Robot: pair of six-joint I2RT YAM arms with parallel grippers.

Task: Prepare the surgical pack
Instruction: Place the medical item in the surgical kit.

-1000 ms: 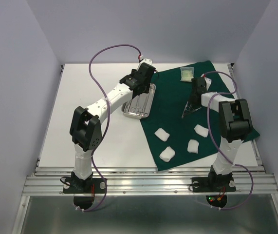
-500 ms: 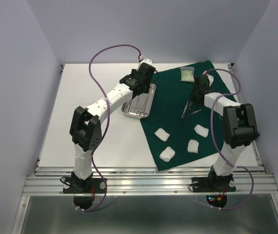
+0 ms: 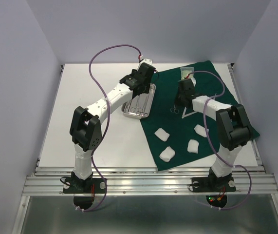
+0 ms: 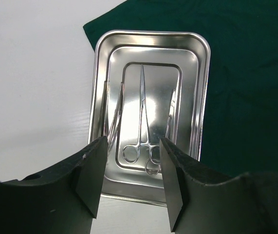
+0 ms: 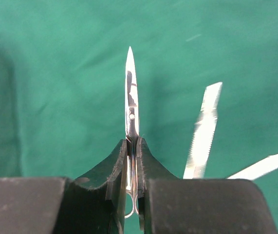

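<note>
A dark green drape [image 3: 175, 126] covers the right half of the table. On its left edge sits the shiny steel tray [image 3: 138, 103], with ring-handled forceps [image 4: 143, 122] lying inside. My left gripper [image 3: 139, 88] hovers open above the tray's far end, holding nothing. My right gripper [image 3: 179, 101] is shut on a second scissor-like steel instrument [image 5: 131, 92], its tip pointing out over the drape [image 5: 56, 73]. Several white gauze pads [image 3: 162, 134] lie on the near part of the drape. The pale packet [image 3: 186, 73] shows partly behind the right arm.
Serrated steel tweezers [image 5: 204, 129] lie on the drape just right of my right gripper. Bare white table [image 3: 90, 87] stretches left of the tray. Purple cables loop over both arms. Walls close in the table on three sides.
My right gripper has moved left across the drape toward the tray, carrying the steel instrument. The left arm has stayed still and open.
</note>
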